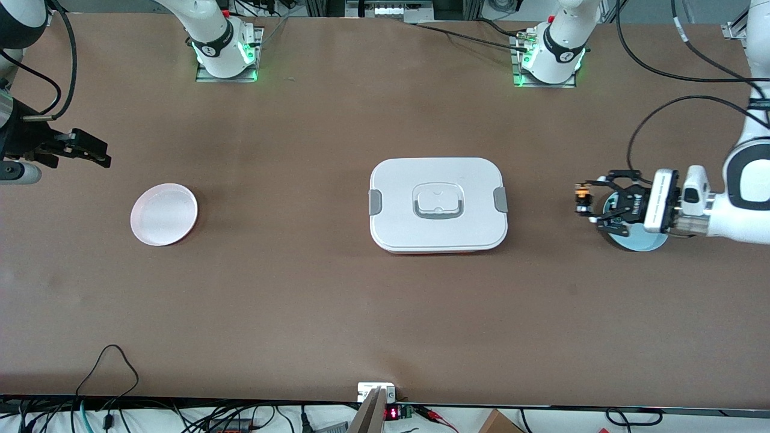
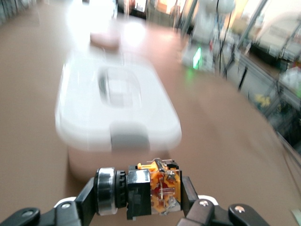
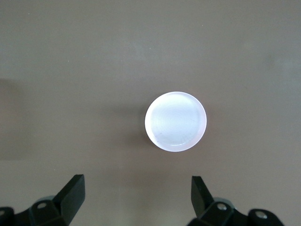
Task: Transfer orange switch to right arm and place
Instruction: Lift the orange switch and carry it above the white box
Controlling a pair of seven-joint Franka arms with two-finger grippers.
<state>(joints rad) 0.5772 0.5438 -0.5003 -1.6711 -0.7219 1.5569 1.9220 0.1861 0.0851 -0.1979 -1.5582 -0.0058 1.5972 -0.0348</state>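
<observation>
My left gripper [image 1: 583, 201] is shut on the orange switch [image 1: 580, 193] and holds it in the air, just off the edge of a blue plate [image 1: 637, 242], pointing toward the white box. In the left wrist view the switch [image 2: 153, 190] lies crosswise between the fingers [image 2: 87, 200], silver ring at one end, orange block at the other. My right gripper [image 1: 96, 153] is open and empty, up in the air at the right arm's end of the table. The right wrist view shows its fingertips [image 3: 73, 190] wide apart above the bare table, with the pink plate [image 3: 175, 121] ahead.
A closed white lidded box [image 1: 438, 204] with grey latches sits mid-table; it also shows in the left wrist view [image 2: 117, 108]. A pink plate [image 1: 163, 214] lies toward the right arm's end. Cables run along the table's edge nearest the front camera.
</observation>
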